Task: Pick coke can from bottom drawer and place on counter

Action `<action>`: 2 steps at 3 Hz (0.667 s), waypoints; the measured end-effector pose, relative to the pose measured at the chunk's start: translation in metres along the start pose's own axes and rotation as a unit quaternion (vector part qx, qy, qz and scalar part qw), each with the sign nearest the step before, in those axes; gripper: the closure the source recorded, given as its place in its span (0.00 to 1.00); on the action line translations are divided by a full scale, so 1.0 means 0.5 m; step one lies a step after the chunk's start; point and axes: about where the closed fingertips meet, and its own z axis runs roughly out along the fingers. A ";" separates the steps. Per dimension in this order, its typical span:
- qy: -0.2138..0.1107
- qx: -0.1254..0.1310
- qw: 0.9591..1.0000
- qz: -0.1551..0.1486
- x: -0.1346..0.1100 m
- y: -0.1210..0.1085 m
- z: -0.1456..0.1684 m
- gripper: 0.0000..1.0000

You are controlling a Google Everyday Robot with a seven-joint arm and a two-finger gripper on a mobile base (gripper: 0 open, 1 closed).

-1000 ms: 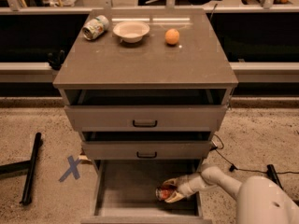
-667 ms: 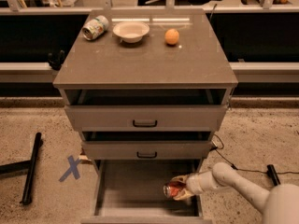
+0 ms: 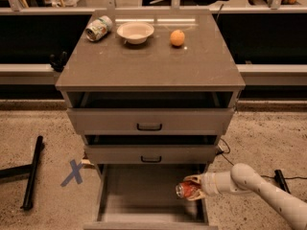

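Note:
The red coke can (image 3: 186, 189) lies sideways with its silver end to the left, held in my gripper (image 3: 194, 188), which is shut on it. It hangs just above the right side of the open bottom drawer (image 3: 139, 195), near the drawer's right wall. My white arm (image 3: 259, 186) comes in from the lower right. The counter (image 3: 148, 63) is the flat grey-brown top of the cabinet, above the two upper drawers.
On the counter's far edge lie a green-and-white can (image 3: 98, 28) on its side, a white bowl (image 3: 135, 31) and an orange (image 3: 177, 37). A blue X (image 3: 73, 172) and a black bar (image 3: 31, 172) are on the floor at left. A cable (image 3: 228, 150) trails at right.
My gripper has risen clearly with the coke can and drawn back toward the drawer's right wall. The arm has pulled away to the right.

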 end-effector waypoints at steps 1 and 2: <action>-0.001 0.004 1.000 -0.018 -0.012 -0.025 -0.024 1.00; 0.004 0.016 0.998 -0.064 -0.052 -0.070 -0.094 1.00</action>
